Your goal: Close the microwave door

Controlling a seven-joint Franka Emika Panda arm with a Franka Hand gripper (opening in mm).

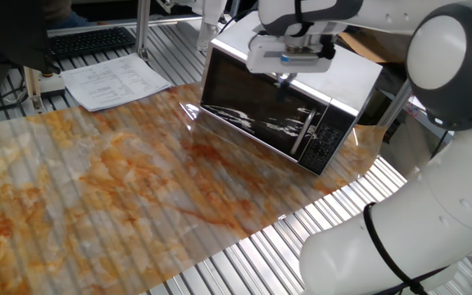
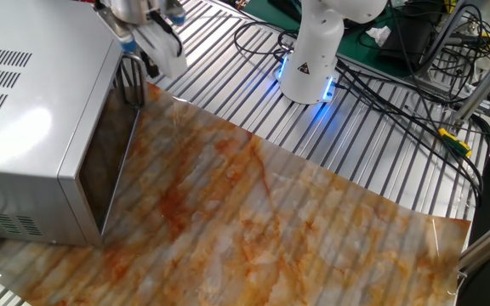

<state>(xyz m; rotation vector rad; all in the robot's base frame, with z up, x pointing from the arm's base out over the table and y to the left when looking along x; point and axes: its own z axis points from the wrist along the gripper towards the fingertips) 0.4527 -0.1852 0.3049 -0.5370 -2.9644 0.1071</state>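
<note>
The white microwave (image 1: pixel 347 78) stands at the back right of the marbled table mat (image 1: pixel 138 188). Its dark glass door (image 1: pixel 252 106) lies flush against the front, with the silver bar handle (image 1: pixel 306 135) next to the black keypad (image 1: pixel 330 141). My gripper (image 1: pixel 283 80) hangs just above and in front of the door's top edge, fingers together and holding nothing. In the other fixed view the microwave (image 2: pixel 32 93) is at the left, the door (image 2: pixel 109 166) shows edge-on, and my gripper (image 2: pixel 158 58) is just right of the handle (image 2: pixel 133 89), not touching it.
Papers (image 1: pixel 113 82) and a keyboard (image 1: pixel 93 39) lie at the back left. The robot base (image 2: pixel 313 51) with cables (image 2: pixel 398 85) stands on the slatted metal bench behind the mat.
</note>
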